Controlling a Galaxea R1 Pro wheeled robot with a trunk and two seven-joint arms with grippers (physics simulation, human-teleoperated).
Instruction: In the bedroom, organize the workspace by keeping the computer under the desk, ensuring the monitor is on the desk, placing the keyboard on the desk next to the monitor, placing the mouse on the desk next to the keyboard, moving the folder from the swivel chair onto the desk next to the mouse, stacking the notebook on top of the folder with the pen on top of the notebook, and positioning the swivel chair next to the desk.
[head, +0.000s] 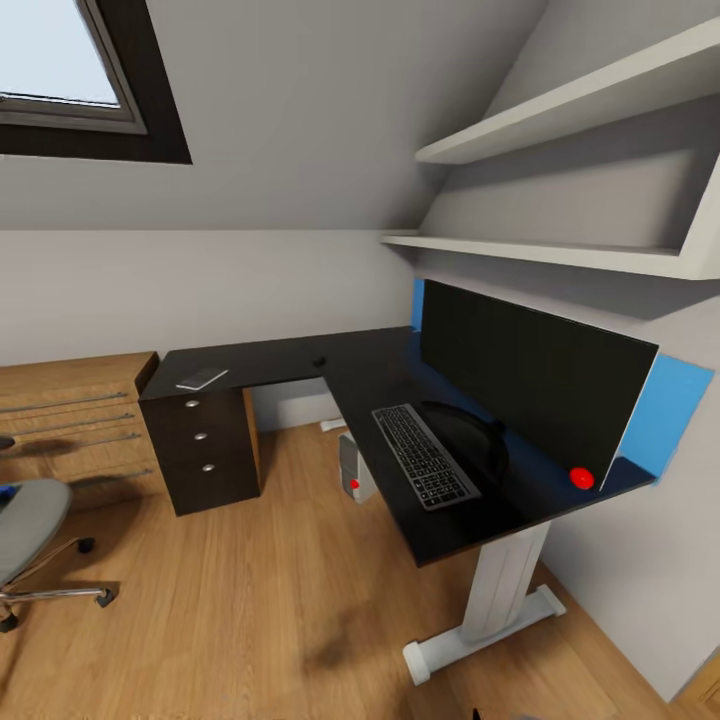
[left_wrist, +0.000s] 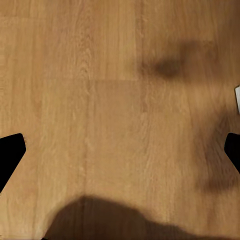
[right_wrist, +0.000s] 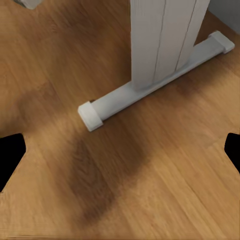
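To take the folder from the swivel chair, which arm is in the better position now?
Probably the left. The swivel chair stands at the left of the head view, on the left arm's side, while the right gripper hangs open by the desk leg, farther from it.

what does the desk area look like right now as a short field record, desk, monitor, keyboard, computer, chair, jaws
desk: L-shaped glossy black desk on white legs, drawer unit at its end
monitor: wide black flat monitor standing on desk by the wall
keyboard: flat black keyboard on desk in front of monitor
computer: small light grey tower computer on floor under desk
chair: grey swivel chair on wood floor, apart from desk
small item: thin grey flat piece above the drawers
jaws: both spread wide, holding nothing
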